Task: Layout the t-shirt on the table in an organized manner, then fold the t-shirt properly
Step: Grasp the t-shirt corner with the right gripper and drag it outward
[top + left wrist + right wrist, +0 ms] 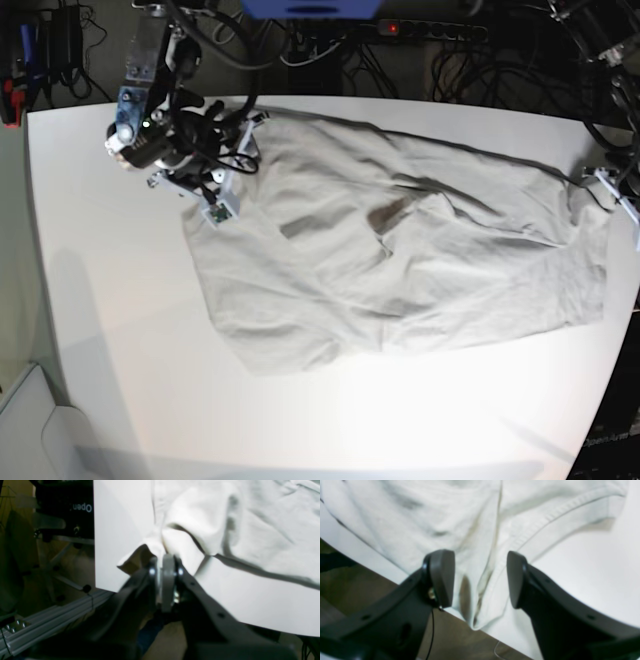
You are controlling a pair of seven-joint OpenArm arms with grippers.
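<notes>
The light grey-beige t-shirt [400, 260] lies spread and wrinkled across the white table [120, 330], reaching from upper left to the right edge. My left gripper [166, 562] is shut on a bunched edge of the t-shirt [250, 530] at the table's corner [112, 542]; in the base view this left gripper [605, 182] sits at the far right. My right gripper [480, 580] is open, its pads [442, 577] either side of a fold of the t-shirt [425, 517] that hangs slightly over the table edge [582, 567]. In the base view this right gripper [240, 150] is over the shirt's upper left end.
Cables and a power strip [430, 30] run behind the far edge of the table. Beyond the table corner, the left wrist view shows an aluminium rail [50, 620] and a black box [65, 505]. Brown floor [357, 585] lies below the table edge by my right gripper.
</notes>
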